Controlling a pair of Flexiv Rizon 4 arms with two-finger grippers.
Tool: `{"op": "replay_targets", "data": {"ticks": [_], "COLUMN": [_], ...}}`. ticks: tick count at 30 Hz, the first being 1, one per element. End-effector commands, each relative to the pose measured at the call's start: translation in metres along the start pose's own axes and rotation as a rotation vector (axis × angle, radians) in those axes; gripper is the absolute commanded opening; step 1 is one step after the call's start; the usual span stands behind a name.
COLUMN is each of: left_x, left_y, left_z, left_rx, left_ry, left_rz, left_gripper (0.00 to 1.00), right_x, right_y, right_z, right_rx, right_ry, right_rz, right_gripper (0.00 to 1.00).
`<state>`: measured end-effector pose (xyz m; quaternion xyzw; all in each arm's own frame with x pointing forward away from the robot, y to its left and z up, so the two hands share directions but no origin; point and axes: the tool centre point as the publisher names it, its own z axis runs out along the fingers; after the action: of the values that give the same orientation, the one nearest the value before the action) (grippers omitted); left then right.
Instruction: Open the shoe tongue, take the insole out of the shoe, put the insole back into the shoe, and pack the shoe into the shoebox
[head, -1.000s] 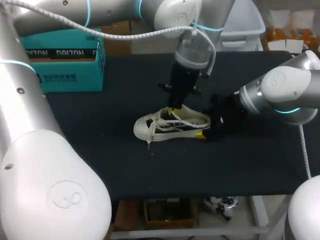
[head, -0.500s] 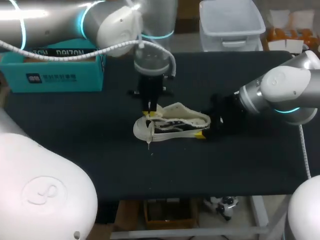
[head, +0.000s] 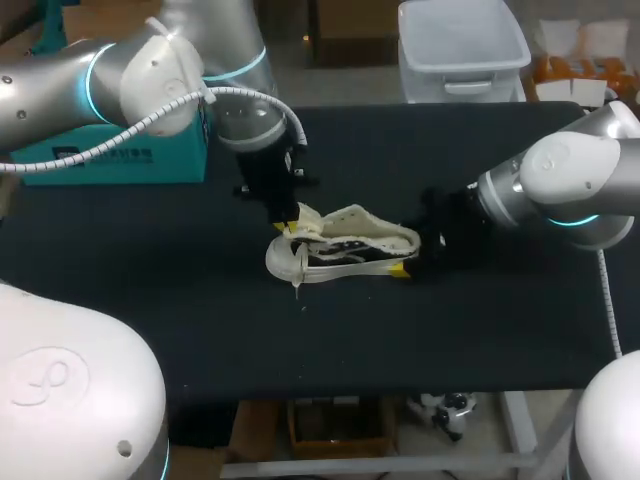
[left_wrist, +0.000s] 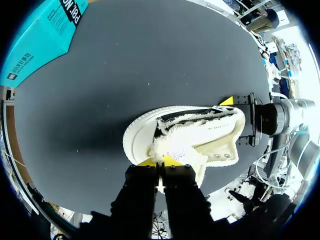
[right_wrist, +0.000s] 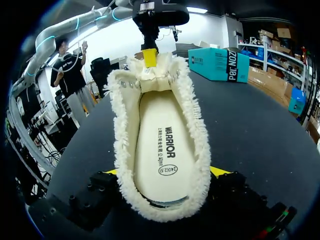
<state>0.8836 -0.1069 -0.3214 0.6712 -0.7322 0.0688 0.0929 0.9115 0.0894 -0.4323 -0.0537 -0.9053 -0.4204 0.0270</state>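
— What is your left gripper (left_wrist: 160, 161) doing?

— It is clenched on the tongue (left_wrist: 175, 149) of the shoe (head: 345, 250). My two yellow tips are pressed close together over the toe end, with the fleecy flap pinched between them. The tongue is drawn forward, away from the shoe's opening.

— And the other one?

— My right gripper (right_wrist: 165, 172) grasps the shoe at the heel, with one yellow tip against each side of it. The shoe rests on the black table (head: 450, 340) and stretches out ahead of those fingers. Its toe points away from them, toward my left gripper.

— Where is the insole?

— The insole (right_wrist: 160, 145) lies flat inside the shoe, just ahead of my right fingers, with fleece lining all round it.

— And the shoebox?

— The teal shoebox (head: 120, 160) stands on the table, well apart from both grippers. It is far ahead of my right one, past the toe and off to one side.
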Motion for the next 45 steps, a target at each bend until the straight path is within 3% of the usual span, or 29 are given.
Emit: {"op": "replay_targets", "data": {"ticks": [1, 2, 3, 5, 6, 14, 19, 22, 27, 30, 35, 36, 38, 39, 45], "left_x": [0.0, 0.0, 0.005, 0.009, 0.009, 0.025, 0.04, 0.048, 0.063, 0.073, 0.084, 0.086, 0.09, 0.094, 0.094], "left_y": [0.005, 0.005, 0.007, 0.009, 0.01, 0.019, 0.025, 0.024, 0.019, 0.017, 0.013, 0.011, 0.006, 0.002, 0.002], "left_z": [-0.004, -0.004, -0.007, -0.013, -0.014, -0.046, -0.078, -0.087, -0.086, -0.082, -0.076, -0.074, -0.068, -0.065, -0.065], "left_rx": [-0.002, -0.002, -0.004, -0.008, -0.009, 0.016, 0.036, 0.035, 0.015, -0.004, -0.008, -0.028, -0.093, -0.086, -0.086], "left_ry": [0.048, 0.048, 0.047, 0.048, 0.048, 0.047, 0.037, 0.024, -0.005, -0.033, -0.044, -0.045, -0.127, -0.176, -0.176], "left_rz": [0.031, 0.031, 0.053, 0.079, 0.085, 0.206, 0.314, 0.396, 0.615, 0.814, 1.003, 1.083, 1.244, 1.232, 1.232], "left_gripper": [0.21, 0.21, 0.34, 0.38, 0.45, 0.52, 0.43, 0.0, 0.0, 0.0, 0.0, 0.0, 0.0, 0.0, 0.0], "right_x": [0.0, 0.0, 0.0, 0.0, 0.0, 0.0, 0.0, 0.0, 0.0, 0.0, 0.0, 0.0, 0.0, 0.0, 0.0], "right_y": [-0.008, -0.008, -0.008, -0.008, -0.008, -0.008, -0.008, -0.008, -0.008, -0.008, -0.008, -0.008, -0.008, -0.008, -0.008], "right_z": [0.003, 0.003, 0.003, 0.003, 0.003, 0.003, 0.003, 0.003, 0.003, 0.003, 0.003, 0.003, 0.003, 0.003, 0.003], "right_rx": [-0.003, -0.003, -0.003, -0.003, -0.003, -0.003, -0.003, -0.003, -0.003, -0.003, -0.003, -0.003, -0.003, -0.003, -0.003], "right_ry": [0.001, 0.001, 0.001, 0.001, 0.001, 0.001, 0.001, 0.001, 0.001, 0.001, 0.001, 0.001, 0.001, 0.001, 0.001], "right_rz": [-0.001, -0.001, -0.001, -0.001, -0.001, -0.001, -0.001, -0.001, -0.001, -0.001, -0.001, -0.001, -0.001, -0.001, -0.001], "right_gripper": [0.0, 0.0, 0.0, 0.0, 0.0, 0.0, 0.0, 0.0, 0.0, 0.0, 0.0, 0.0, 0.0, 0.0, 0.0]}}
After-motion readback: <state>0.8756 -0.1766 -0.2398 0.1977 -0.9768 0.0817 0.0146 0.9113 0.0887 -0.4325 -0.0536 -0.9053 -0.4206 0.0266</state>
